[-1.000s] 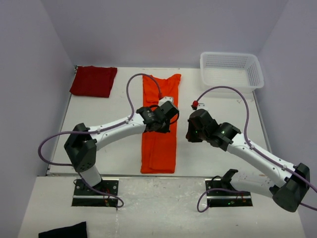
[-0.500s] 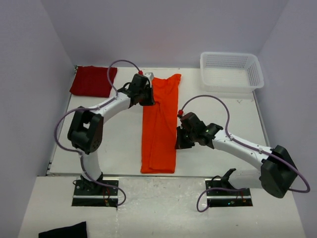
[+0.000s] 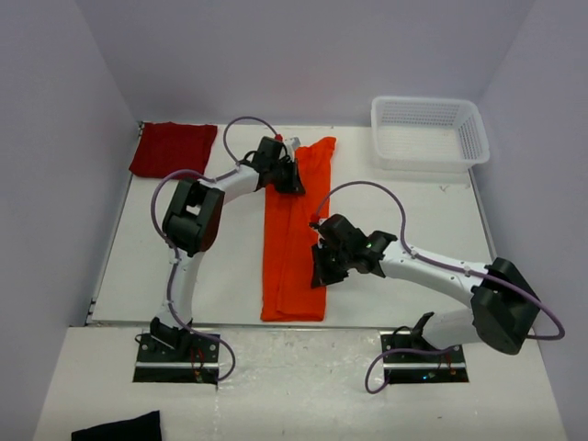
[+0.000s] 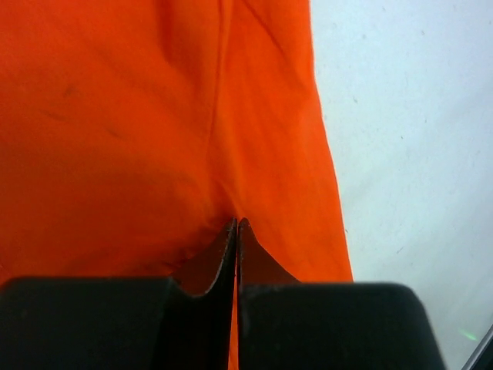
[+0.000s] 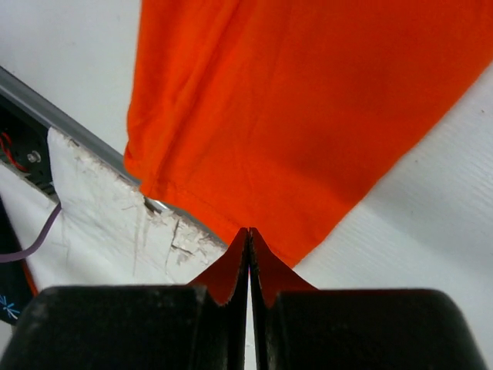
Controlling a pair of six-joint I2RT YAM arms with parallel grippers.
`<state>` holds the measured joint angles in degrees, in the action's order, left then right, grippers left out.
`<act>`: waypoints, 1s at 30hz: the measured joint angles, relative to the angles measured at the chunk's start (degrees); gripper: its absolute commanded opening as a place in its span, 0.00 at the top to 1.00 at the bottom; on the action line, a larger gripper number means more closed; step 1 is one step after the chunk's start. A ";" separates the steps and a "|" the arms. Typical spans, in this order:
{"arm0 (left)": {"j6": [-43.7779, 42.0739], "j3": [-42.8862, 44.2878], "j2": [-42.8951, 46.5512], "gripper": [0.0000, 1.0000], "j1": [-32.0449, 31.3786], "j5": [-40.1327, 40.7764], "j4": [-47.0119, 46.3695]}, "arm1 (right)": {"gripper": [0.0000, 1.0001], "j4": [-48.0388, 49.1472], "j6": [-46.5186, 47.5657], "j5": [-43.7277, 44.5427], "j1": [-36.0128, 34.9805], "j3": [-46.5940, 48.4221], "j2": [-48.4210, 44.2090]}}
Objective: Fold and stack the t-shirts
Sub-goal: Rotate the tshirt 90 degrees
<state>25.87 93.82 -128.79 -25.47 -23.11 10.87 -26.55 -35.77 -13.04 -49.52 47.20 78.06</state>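
The orange t-shirt (image 3: 296, 239) lies on the table folded into a long narrow strip running from far to near. The crimson t-shirt (image 3: 173, 150) lies folded at the far left corner, away from both arms. My left gripper (image 3: 291, 180) is shut, and its tips (image 4: 236, 223) press on the orange cloth (image 4: 139, 116) around the middle of the strip's width, in its far half, where a small crease runs up to them. My right gripper (image 3: 319, 274) is shut too. Its tips (image 5: 249, 231) meet the orange shirt (image 5: 308, 100) at its right edge, toward the near end.
A white mesh basket (image 3: 429, 131) stands at the far right corner. A small black cloth (image 3: 118, 427) lies off the table at the near left. The table's chipped near edge and metal rail (image 5: 92, 185) show in the right wrist view.
My left gripper moved farther back along the middle of the orange strip, staying shut. My right gripper came left to the strip's right edge and closed.
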 measured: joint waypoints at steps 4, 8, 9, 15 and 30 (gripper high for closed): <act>0.22 4.79 -5.46 1.00 2.21 -3.17 -0.57 | 0.77 -0.90 0.52 0.50 -1.90 2.99 0.83; 0.28 11.02 -9.66 1.00 4.31 -6.03 -0.46 | 0.63 -2.45 1.51 2.47 -2.95 5.60 3.67; 0.28 12.83 -10.93 1.00 4.85 -6.64 -0.55 | 0.60 -2.78 1.70 3.06 -3.04 5.70 4.17; 0.24 20.70 -15.87 1.00 6.93 -8.85 0.11 | 0.57 -5.31 2.03 4.81 -3.30 6.12 4.90; 2.54 -3.76 7.74 0.78 5.86 -6.03 -1.33 | 0.55 -10.40 1.68 15.78 -3.48 6.95 7.98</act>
<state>28.40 90.06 -121.05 -19.62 -29.15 9.54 -36.95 -34.09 2.74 -52.99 54.15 86.04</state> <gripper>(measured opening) 0.200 0.449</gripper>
